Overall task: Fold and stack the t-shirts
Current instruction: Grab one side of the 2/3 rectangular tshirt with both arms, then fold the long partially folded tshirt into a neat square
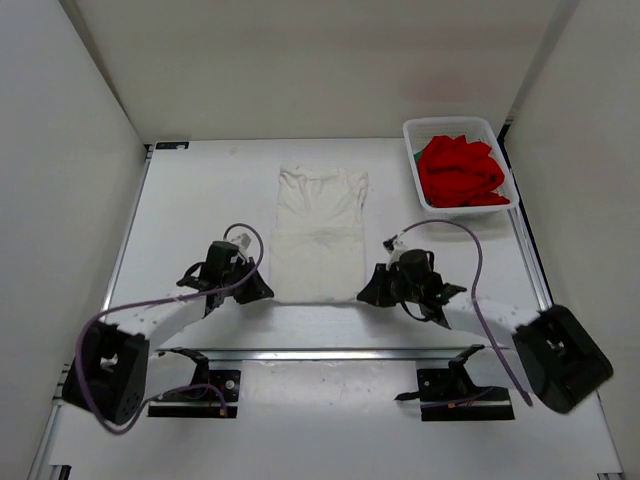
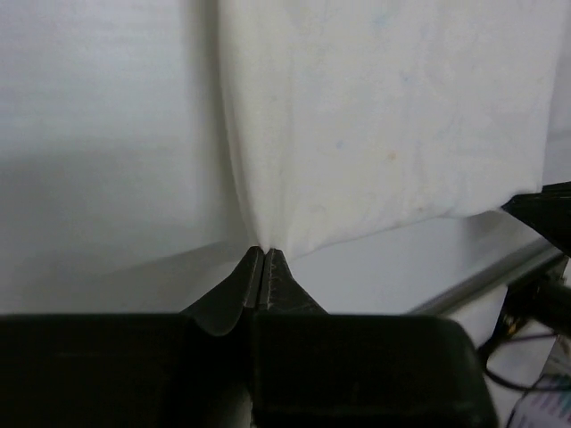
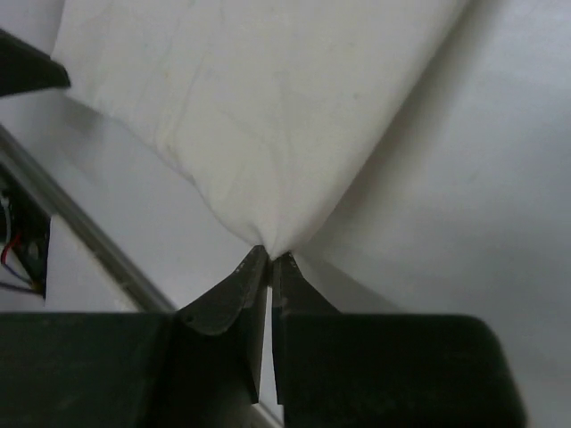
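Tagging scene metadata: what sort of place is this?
Probably a lab robot cell, not a home: plain white walls box in a white table, an aluminium rail crosses its near part, and a white t-shirt and a basket holding a red t-shirt lie on it.

A robot lab cell — bare white walls (image 1: 70, 120) enclosing a white table (image 1: 200, 190) with aluminium rail (image 1: 330, 353).

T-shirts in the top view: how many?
2. White t-shirt laid out mid-table; red t-shirt bunched in the basket at far right. Others may be hidden beneath it.
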